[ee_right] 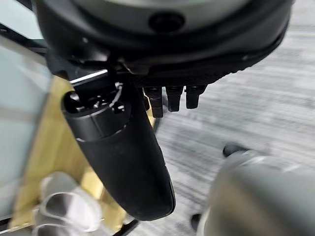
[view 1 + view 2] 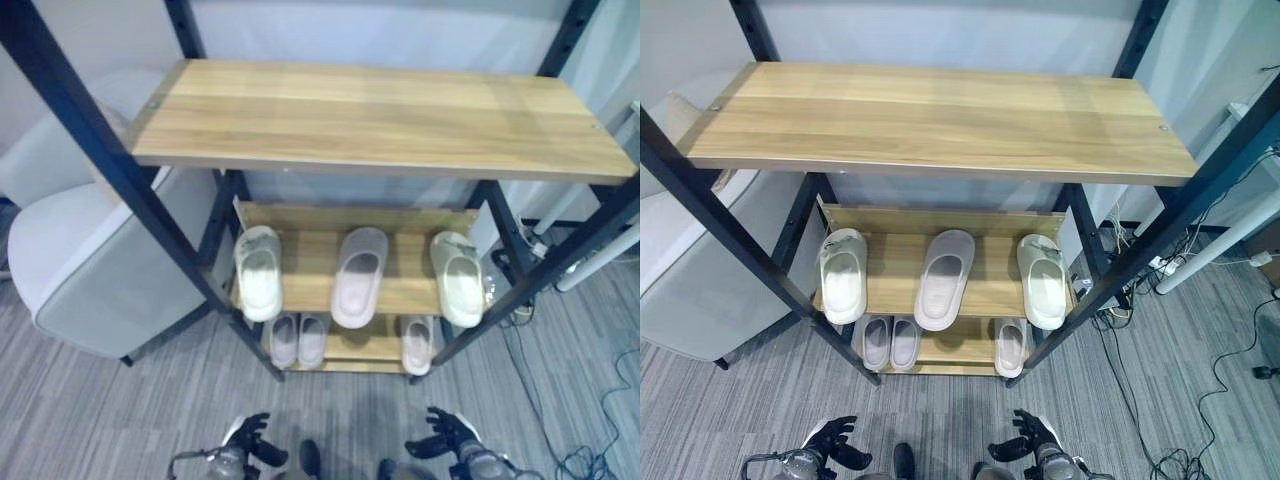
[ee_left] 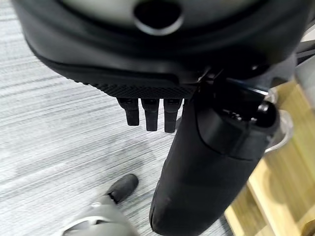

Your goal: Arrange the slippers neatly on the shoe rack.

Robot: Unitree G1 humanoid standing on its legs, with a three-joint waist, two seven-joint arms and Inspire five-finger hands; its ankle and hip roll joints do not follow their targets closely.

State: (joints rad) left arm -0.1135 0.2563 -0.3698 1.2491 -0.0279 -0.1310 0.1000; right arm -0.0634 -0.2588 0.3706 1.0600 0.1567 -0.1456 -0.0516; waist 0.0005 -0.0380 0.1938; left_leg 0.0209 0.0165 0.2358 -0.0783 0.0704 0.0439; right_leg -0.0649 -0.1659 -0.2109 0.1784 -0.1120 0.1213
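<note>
Reach not begun. Left hand [image 2: 248,443] and right hand [image 2: 447,437] low over carpet, fingers loosely spread, apparently empty. Three slippers [image 2: 358,275] along middle shelf [image 2: 310,260] front edge, uneven. Next: pair them.

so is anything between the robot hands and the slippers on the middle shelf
Nothing lies on the floor between them. The left robot hand and right robot hand hang low in front of the rack, holding nothing. The wide top shelf overhangs the middle shelf and its slippers, so a reach probably has to go in under it.
</note>
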